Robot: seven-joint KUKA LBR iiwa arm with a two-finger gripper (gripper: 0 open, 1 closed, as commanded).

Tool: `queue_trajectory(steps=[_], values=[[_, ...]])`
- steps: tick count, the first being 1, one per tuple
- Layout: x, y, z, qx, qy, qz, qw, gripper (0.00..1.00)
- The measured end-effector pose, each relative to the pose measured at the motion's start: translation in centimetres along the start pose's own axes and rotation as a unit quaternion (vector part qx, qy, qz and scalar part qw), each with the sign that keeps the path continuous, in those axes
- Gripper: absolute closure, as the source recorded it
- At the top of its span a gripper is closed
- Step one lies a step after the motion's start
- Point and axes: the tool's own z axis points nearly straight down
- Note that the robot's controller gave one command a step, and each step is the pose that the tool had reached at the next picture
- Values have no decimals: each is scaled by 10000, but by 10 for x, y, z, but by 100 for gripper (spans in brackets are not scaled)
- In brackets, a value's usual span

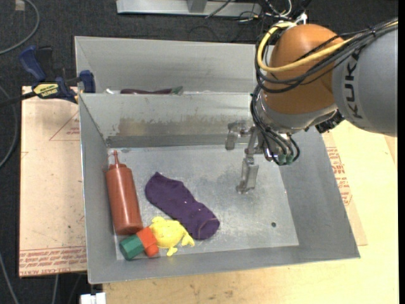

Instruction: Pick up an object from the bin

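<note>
Nearest the gripper (245, 183), yet apart from it, a limp purple sock (181, 206) lies flat and slanted. Past the sock's near end a yellow soft toy (168, 234) touches it, with an orange block (148, 240) and a green block (131, 247) just beside. Farthest from the gripper, a red squeeze bottle (123, 198) lies on its side, nozzle pointing away.

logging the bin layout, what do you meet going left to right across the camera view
red bottle → orange block → yellow toy → gripper. The green block and the purple cloth overlap others left to right, so they are left out.
</note>
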Motion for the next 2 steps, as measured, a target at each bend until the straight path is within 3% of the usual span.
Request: queue_trajectory(steps=[1,2], values=[[-1,0,-4,-2,-38,3,10000,0],[28,25,30,5,-56,-225,9997,0]])
